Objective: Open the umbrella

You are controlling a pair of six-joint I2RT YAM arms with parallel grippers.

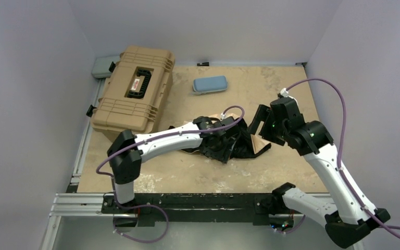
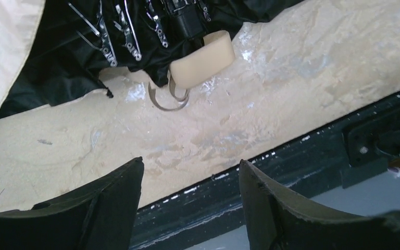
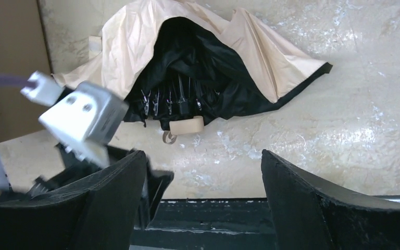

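While umbrella (image 3: pixel 198 67) lies collapsed mid-bench, handle (image 2: pixel 203 58) toward near edge, left gripper (image 2: pixel 190 164) hangs released, empty, just short of handle: likely lining up grasp. Right gripper (image 3: pixel 203 153), fingers spread, empty, hovers toward right edge, probably waiting to steady canopy.

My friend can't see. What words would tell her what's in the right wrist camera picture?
A crumpled, unopened umbrella lies on the table, pale beige cloth over its black inside, its small beige handle pointing toward the camera. The right gripper frames the bottom of the picture, open and empty. Part of the left arm pokes in at the left.
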